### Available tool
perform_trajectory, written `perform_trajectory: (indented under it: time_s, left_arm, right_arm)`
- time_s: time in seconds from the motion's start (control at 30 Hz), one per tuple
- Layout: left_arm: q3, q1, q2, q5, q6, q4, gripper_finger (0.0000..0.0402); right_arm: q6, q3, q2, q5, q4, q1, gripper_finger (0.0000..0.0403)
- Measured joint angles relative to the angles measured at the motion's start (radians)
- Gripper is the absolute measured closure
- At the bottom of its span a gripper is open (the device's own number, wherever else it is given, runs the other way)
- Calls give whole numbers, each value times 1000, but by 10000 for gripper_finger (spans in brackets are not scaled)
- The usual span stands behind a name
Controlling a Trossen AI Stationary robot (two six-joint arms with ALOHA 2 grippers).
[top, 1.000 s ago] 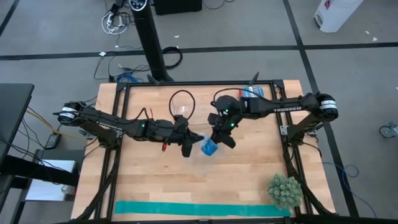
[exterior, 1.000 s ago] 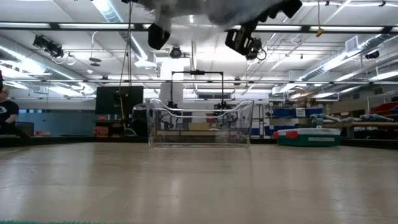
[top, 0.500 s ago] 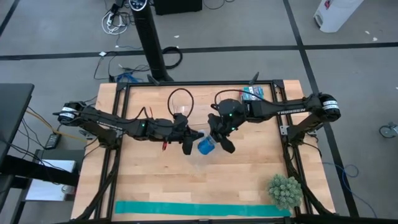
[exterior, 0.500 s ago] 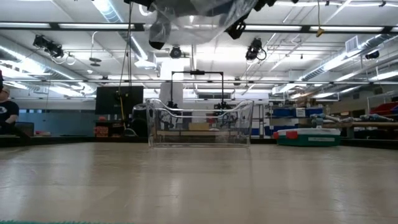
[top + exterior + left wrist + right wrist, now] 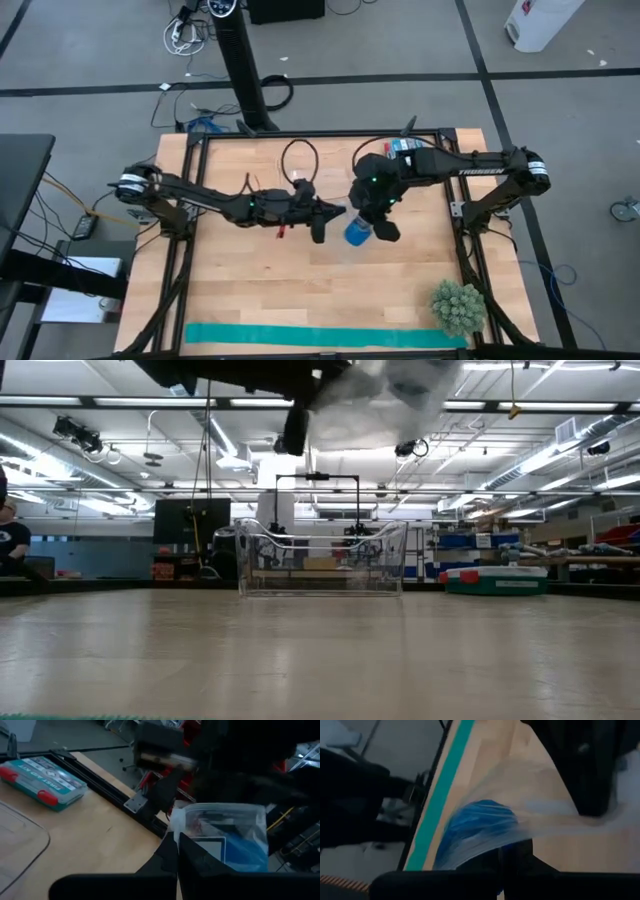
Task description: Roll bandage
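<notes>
I see the wooden surface [image 5: 260, 285] with a teal strip [image 5: 310, 337] lying along its near edge. Both arms meet above mid-surface. Left claw [image 5: 335, 214] is clamped shut on one edge of a clear plastic bag [image 5: 220, 837]; right claw [image 5: 372, 226] is clamped shut on the opposite edge. The bandage [image 5: 357, 233], a blue roll, sits inside the bag, suspended between the claws.
</notes>
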Motion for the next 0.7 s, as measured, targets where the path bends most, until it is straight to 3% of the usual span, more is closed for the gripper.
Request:
perform_trajectory:
  time_s: [0.1,0.27,0.47,0.7]
  left_arm:
    - [24,0,44,3,3,8,400]
    - [33,-2,91,9,-5,-46,400]
    - [33,-21,91,9,-17,-195,400]
    - [33,-30,91,-7,73,-305,400]
  right_arm:
    - [-4,4,0,13,-76,-4,403]
    - [22,-47,10,24,-43,1,403]
    - [94,-176,10,30,76,29,403]
    - [109,-286,11,62,228,59,403]
